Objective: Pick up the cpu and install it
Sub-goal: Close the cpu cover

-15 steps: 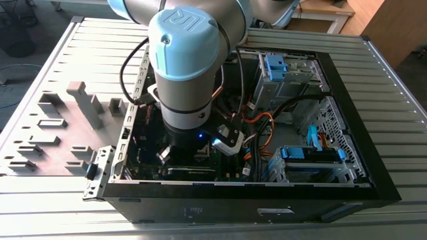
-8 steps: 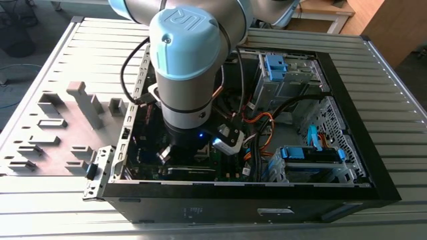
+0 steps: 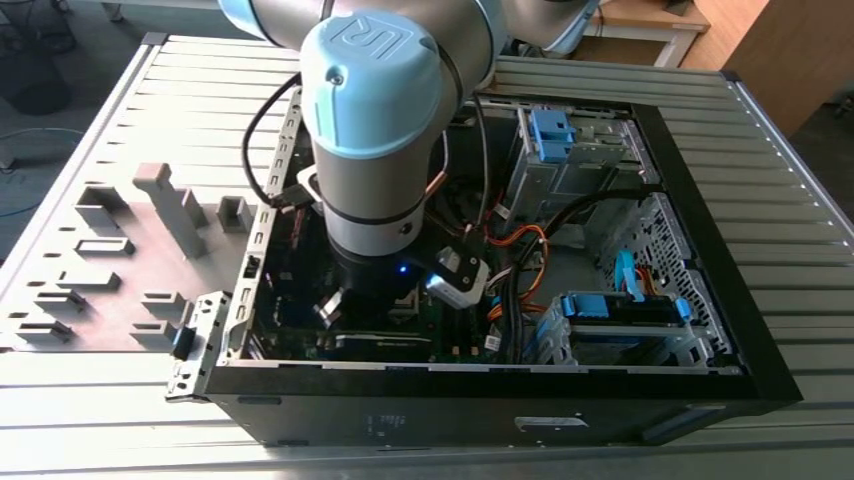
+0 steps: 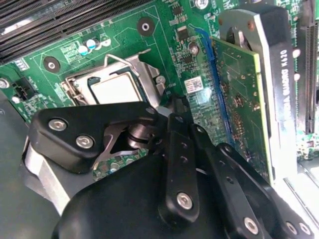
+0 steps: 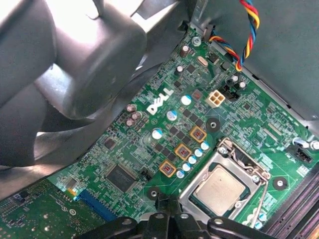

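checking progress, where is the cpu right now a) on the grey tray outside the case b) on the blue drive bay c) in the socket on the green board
c, in both wrist views the cpu lies flat inside the socket frame on the green board.

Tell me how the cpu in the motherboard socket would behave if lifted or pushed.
The cpu looks like a thin square with a flat metal top, so it is probably stiff and light. That smooth top and its low edges may make it slippery to grasp. It sits inside the socket frame, so a sideways push would likely be blocked.
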Robot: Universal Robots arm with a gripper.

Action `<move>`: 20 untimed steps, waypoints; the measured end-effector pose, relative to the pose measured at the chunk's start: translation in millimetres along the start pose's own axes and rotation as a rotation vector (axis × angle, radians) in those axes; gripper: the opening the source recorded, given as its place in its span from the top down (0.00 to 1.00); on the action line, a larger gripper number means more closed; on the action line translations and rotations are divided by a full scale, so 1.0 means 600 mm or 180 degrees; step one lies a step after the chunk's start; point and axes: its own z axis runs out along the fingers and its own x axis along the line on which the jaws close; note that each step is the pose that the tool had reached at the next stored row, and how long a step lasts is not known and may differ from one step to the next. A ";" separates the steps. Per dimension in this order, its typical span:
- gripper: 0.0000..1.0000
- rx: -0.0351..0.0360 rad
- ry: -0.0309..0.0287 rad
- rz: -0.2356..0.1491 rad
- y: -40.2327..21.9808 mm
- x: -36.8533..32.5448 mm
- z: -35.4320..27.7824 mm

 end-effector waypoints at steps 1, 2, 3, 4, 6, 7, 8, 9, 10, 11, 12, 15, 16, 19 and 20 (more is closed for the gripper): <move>0.89 0.0000 0.0000 0.0000 0.000 0.000 0.000; 0.89 0.0000 0.0000 0.0000 0.000 0.000 0.000; 0.89 0.0000 0.0001 0.0000 0.000 0.000 0.000; 0.89 0.0000 0.0000 0.0000 0.000 0.000 -0.001; 0.89 -0.0002 -0.0001 0.0000 0.001 -0.001 -0.002; 0.89 -0.0004 -0.0002 0.0000 0.001 -0.001 -0.002; 0.89 -0.0005 -0.0004 0.0000 0.001 -0.001 -0.003; 0.89 -0.0006 -0.0005 0.0000 0.001 -0.001 -0.003; 0.89 -0.0007 -0.0006 0.0000 0.001 -0.001 -0.003; 0.89 -0.0007 -0.0006 0.0000 0.001 -0.001 -0.003; 0.89 -0.0007 -0.0006 0.0000 0.001 -0.001 -0.003; 0.89 -0.0008 -0.0005 -0.0001 0.001 -0.001 -0.003; 0.89 -0.0008 -0.0005 -0.0001 0.001 -0.001 -0.002; 0.89 -0.0011 -0.0008 0.0000 0.001 -0.001 0.000; 0.89 -0.0011 -0.0008 0.0000 0.001 -0.001 -0.001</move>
